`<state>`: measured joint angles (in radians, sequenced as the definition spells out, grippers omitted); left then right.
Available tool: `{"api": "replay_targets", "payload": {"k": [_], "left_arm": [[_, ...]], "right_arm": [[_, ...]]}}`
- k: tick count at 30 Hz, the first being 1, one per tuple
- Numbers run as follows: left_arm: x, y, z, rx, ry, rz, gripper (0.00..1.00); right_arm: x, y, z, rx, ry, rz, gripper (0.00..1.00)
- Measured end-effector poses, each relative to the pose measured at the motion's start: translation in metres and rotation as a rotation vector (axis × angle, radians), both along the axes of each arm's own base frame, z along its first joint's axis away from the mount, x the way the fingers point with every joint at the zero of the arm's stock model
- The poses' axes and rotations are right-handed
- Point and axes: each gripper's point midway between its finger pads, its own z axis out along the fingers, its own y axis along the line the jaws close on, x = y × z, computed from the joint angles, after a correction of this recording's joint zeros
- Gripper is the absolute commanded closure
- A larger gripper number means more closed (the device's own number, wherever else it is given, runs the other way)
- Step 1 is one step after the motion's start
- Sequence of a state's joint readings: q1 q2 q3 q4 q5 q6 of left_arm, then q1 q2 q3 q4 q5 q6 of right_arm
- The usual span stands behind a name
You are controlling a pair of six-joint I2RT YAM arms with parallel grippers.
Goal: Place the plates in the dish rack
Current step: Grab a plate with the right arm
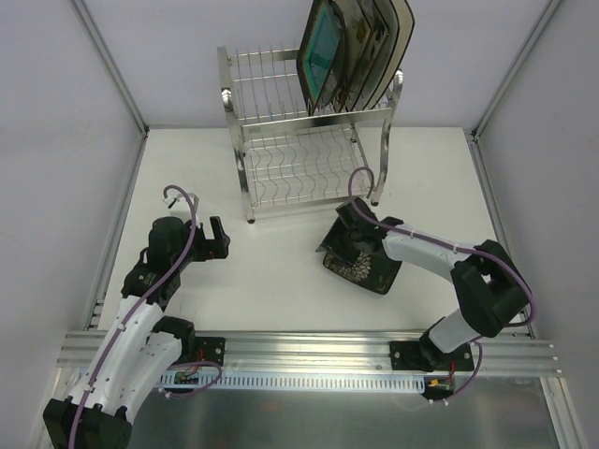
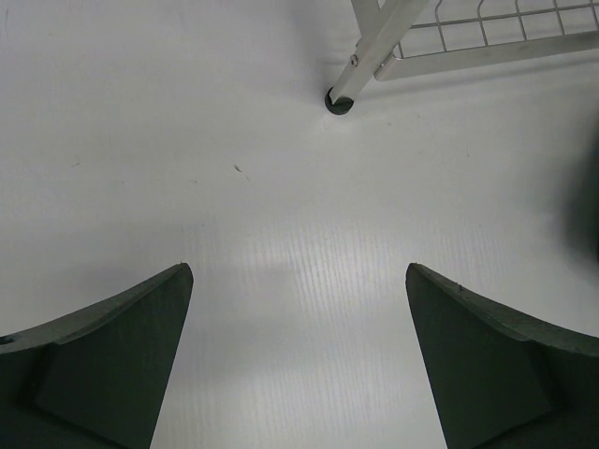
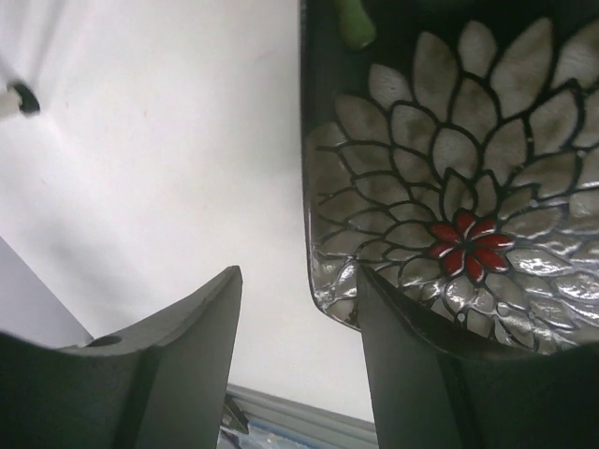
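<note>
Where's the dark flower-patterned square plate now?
Top view, right of centre: dark flower-patterned square plate on the white table, before the chrome wire rack, under the right end effector.

The plates (image 1: 374, 47) in the dish rack (image 1: 299, 173) are cut off by the top edge of the top view, and those at the back are mostly hidden by the front one. The flower plate (image 1: 370, 269) on the table (image 1: 271, 271) is partly covered by the right gripper (image 1: 349, 241). In the left wrist view most of the rack is cut off at the top, and a dark blur (image 2: 588, 201) at the right edge cannot be made out.
</note>
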<state>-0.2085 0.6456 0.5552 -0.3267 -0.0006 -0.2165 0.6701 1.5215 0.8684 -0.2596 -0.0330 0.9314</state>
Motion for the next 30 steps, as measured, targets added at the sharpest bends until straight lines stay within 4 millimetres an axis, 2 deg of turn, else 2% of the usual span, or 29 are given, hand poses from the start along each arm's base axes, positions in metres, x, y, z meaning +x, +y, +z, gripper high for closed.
{"api": "replay_targets", "payload": {"k": [3, 6, 8, 11, 16, 25, 30], "left_arm": [[-0.001, -0.002, 0.000, 0.000, 0.002, -0.009, 0.01], [-0.001, -0.004, -0.002, 0.000, 0.009, -0.018, 0.01], [-0.001, -0.007, -0.004, -0.002, 0.018, -0.030, 0.01], [-0.002, -0.010, -0.007, -0.008, 0.034, -0.041, 0.01], [-0.002, -0.010, -0.011, -0.006, 0.051, -0.043, 0.01], [-0.002, -0.013, -0.014, -0.012, 0.067, -0.057, 0.01], [-0.003, -0.013, -0.017, -0.011, 0.074, -0.060, 0.01]], "right_arm": [[-0.013, 0.030, 0.003, 0.014, 0.005, 0.091, 0.44], [-0.025, 0.050, 0.009, 0.005, -0.008, 0.191, 0.41], [-0.027, 0.060, 0.021, -0.005, -0.044, 0.262, 0.40], [-0.020, 0.062, 0.038, -0.045, -0.121, 0.360, 0.39], [-0.018, 0.042, 0.049, -0.205, -0.226, 0.589, 0.39], [-0.063, -0.023, 0.035, -0.394, -0.198, 0.861, 0.35], [-0.072, -0.034, 0.027, -0.423, -0.185, 0.930, 0.36]]}}
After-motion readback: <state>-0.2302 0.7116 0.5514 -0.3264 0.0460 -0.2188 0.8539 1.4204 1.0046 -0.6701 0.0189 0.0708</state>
